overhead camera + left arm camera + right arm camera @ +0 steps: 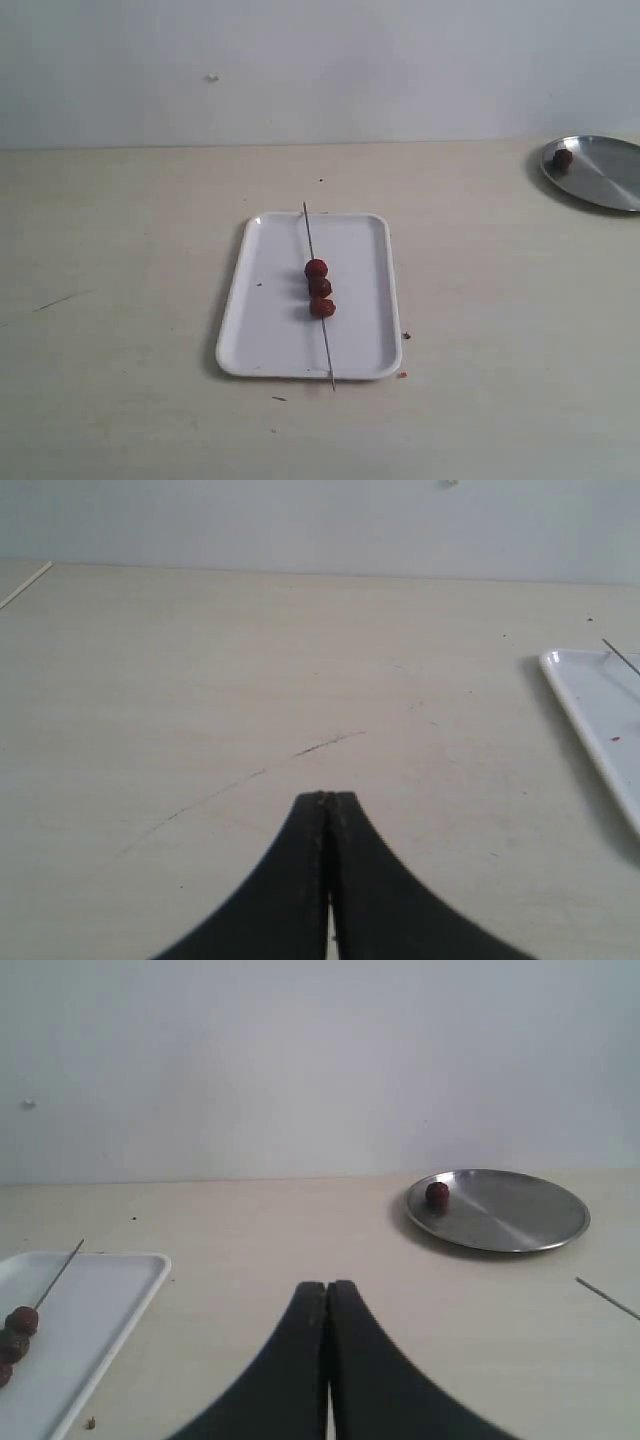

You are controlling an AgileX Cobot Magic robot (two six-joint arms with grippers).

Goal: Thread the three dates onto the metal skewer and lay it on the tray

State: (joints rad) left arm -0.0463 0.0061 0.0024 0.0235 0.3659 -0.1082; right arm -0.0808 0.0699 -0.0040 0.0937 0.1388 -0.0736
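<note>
The last step appears to be finishing: the task is looking done, and nothing further seems to be called for beyond keeping both arms clear of the tray.

The left gripper (pixel 328 798) is hovering over bare table with its jaws pressed together, holding nothing. The tray (pixel 270 330) is lying ahead of it and off toward the other arm's side, well apart from its fingertips, with only one corner showing in its camera.

On the tray the skewer (pixel 308 235) is lying lengthwise, both ends poking just past the short rims. The three dates (pixel 319 287) are sitting on it in a touching row near its middle. A few dark crumbs (pixel 405 335) are lying just beside the tray's rim.

The right gripper (pixel 326 1285) is likewise hovering with its jaws closed tight and empty. The tray is sitting ahead of it on the left arm's side, well apart.

Ahead of the right gripper on its outer side, the steel plate (pixel 520 1210) is holding one lone date (pixel 437 1196) near its rim. I judge that date is not part of the job.
</note>
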